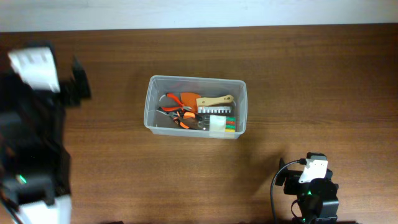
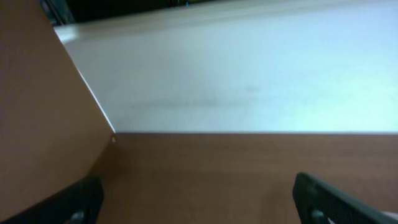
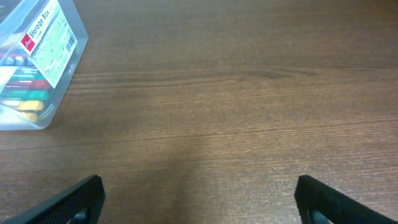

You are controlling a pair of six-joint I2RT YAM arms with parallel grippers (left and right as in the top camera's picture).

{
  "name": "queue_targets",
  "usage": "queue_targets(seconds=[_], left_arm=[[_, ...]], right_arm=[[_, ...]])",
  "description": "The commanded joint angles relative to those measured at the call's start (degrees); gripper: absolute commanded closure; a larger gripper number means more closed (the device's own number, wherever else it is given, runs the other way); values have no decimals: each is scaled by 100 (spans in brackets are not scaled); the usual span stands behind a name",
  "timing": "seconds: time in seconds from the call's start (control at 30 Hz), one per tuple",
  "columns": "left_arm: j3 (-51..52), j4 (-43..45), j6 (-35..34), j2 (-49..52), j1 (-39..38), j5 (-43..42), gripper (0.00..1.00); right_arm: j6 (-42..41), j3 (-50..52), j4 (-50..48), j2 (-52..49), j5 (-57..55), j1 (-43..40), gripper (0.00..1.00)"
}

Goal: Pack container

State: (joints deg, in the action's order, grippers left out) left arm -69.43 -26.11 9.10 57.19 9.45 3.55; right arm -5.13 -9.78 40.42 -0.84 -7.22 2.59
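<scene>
The clear plastic container [image 1: 153, 99] stands mid-table. It holds orange-handled pliers [image 1: 180, 106], a wood-handled brush [image 1: 214, 101] and a small set of coloured bits [image 1: 229, 123]. Its corner with a "Storage Box" label shows at the top left of the right wrist view [image 3: 53, 53]. My left gripper [image 2: 199, 202] is open and empty at the far left of the table, near the back edge; in the overhead view the left arm [image 1: 34, 124] is blurred. My right gripper [image 3: 199, 199] is open and empty over bare wood at the front right, well apart from the container.
A white wall [image 2: 249, 74] runs behind the table's back edge. The right arm's base [image 1: 311, 190] sits at the front right edge. Bare brown wood lies around the container on all sides.
</scene>
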Motion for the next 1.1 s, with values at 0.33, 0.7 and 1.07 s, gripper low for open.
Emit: queue_targets(seconds=[0.33,0.7,1.07], left_arm=[[5606,2817,-94,-3617,-201,-918,1],[6732,2203,-87,-5455,-516,-901,1],[6745,1851,-90,-5692,-1032,-485,1]], right_arm=[[17,48,4,59,13,-37,2],[17,48,4,59,13,-37,2],[17,48,4,59,13,-37,2]])
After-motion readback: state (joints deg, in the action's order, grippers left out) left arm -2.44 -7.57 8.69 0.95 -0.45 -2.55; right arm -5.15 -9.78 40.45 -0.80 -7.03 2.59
